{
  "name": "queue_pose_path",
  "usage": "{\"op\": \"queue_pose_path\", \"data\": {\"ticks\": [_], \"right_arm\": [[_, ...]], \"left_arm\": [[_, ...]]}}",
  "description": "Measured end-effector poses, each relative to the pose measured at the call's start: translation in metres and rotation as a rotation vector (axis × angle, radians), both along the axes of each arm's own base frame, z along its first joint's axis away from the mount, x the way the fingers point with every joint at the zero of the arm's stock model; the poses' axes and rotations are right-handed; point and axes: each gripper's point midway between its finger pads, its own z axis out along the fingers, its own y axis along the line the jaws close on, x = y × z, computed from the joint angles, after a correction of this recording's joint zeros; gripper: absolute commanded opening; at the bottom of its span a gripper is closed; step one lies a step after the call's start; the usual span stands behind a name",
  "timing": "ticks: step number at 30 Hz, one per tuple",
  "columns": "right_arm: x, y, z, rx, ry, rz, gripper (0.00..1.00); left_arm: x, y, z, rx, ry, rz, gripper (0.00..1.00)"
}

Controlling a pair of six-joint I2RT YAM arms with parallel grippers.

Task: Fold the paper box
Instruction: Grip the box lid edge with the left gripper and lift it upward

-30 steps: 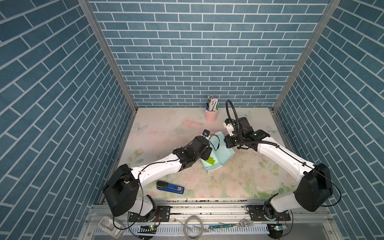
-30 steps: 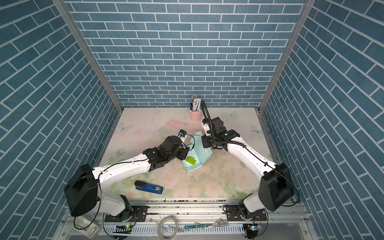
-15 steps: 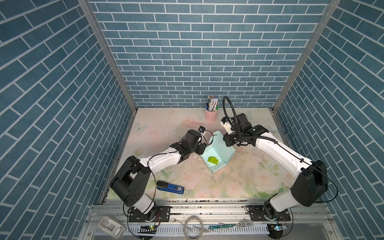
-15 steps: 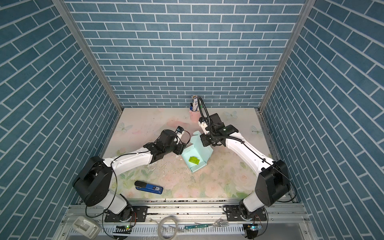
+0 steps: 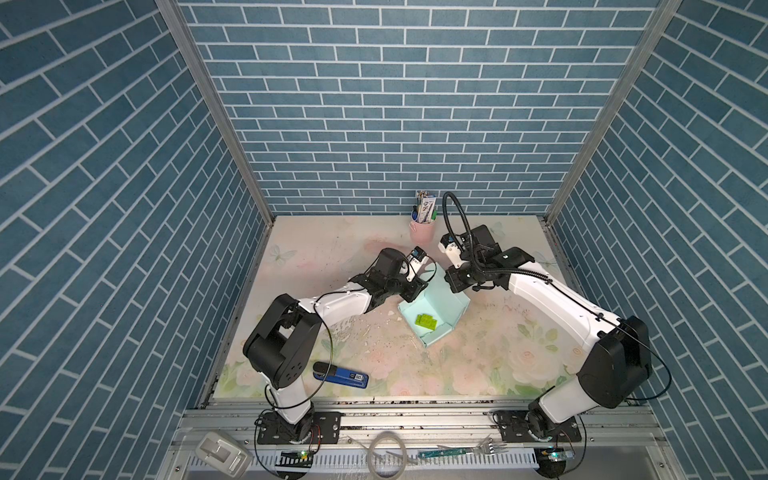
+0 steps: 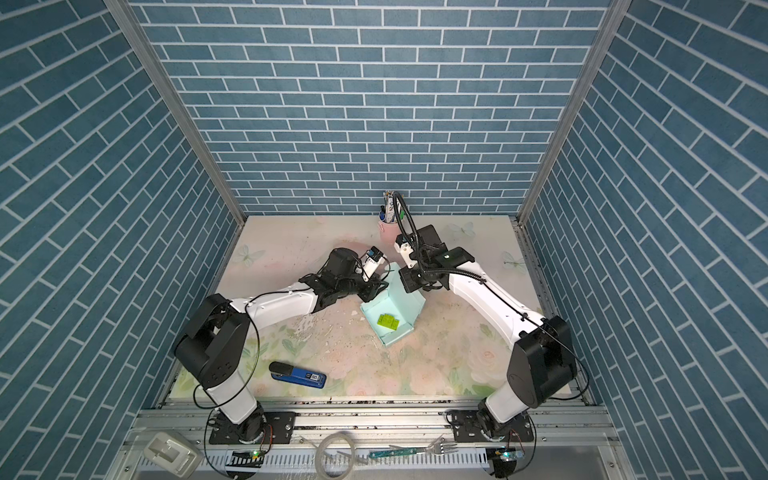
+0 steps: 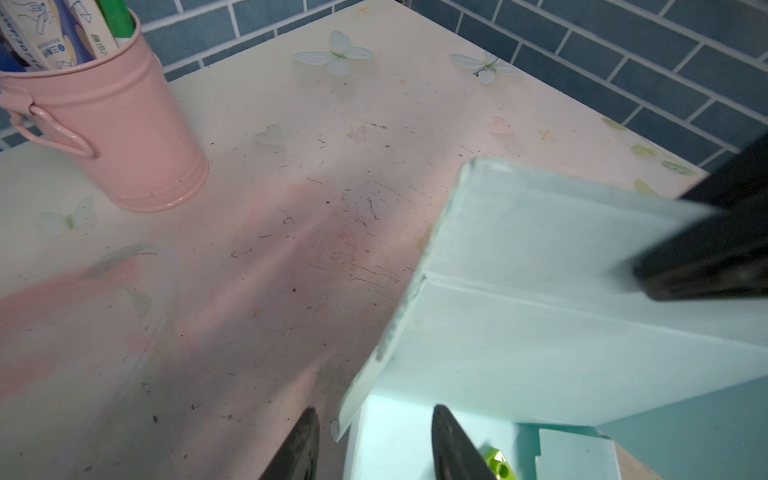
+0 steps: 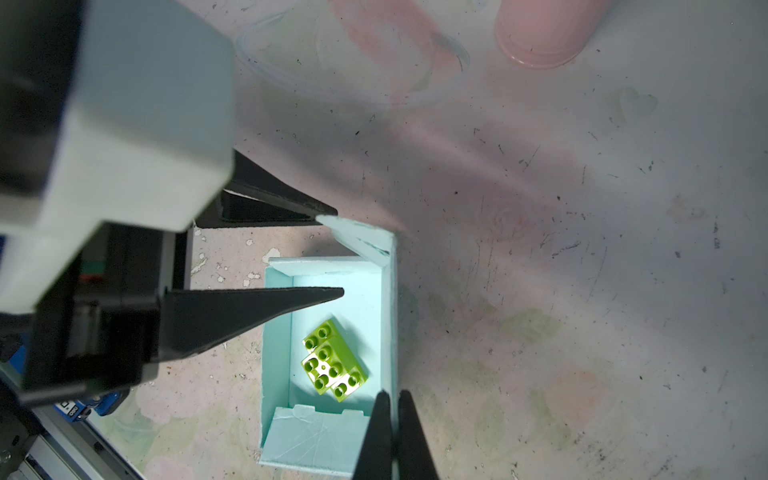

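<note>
The paper box is pale mint card and lies mid-table in both top views, with green toy bricks inside. Its far long panel stands raised. My right gripper is shut on that panel's top edge. My left gripper is open at the box's far-left corner. One finger is outside the box and the other finger is inside. The small corner flap lies between them.
A pink cup of pens stands behind the box near the back wall. A blue stapler lies at the front left. Brick-patterned walls close in three sides of the table. A fork lies on the front rail.
My left gripper has drawn back from over the box to its far-left corner and its jaws have narrowed. My right gripper has kept holding the long panel up.
</note>
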Motion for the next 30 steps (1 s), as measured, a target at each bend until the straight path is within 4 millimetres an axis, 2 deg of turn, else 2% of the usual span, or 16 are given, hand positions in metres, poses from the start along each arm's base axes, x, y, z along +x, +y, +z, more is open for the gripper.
{"op": "queue_pose_path", "data": {"ticks": [8,14,23,30], "right_arm": [[0.000,0.000,0.000,0.000,0.001,0.000,0.00],[0.000,0.000,0.000,0.001,0.000,0.000,0.00],[0.003,0.002,0.003,0.011,-0.014,0.000,0.00],[0.006,0.004,0.005,0.025,-0.029,0.001,0.00]], "left_arm": [[-0.004,-0.008,0.001,-0.024,0.010,-0.048,0.25],[-0.003,-0.010,0.004,-0.027,0.001,-0.051,0.23],[0.007,-0.010,0.003,-0.030,-0.027,-0.004,0.05],[0.011,-0.010,0.006,-0.045,-0.062,0.024,0.00]]}}
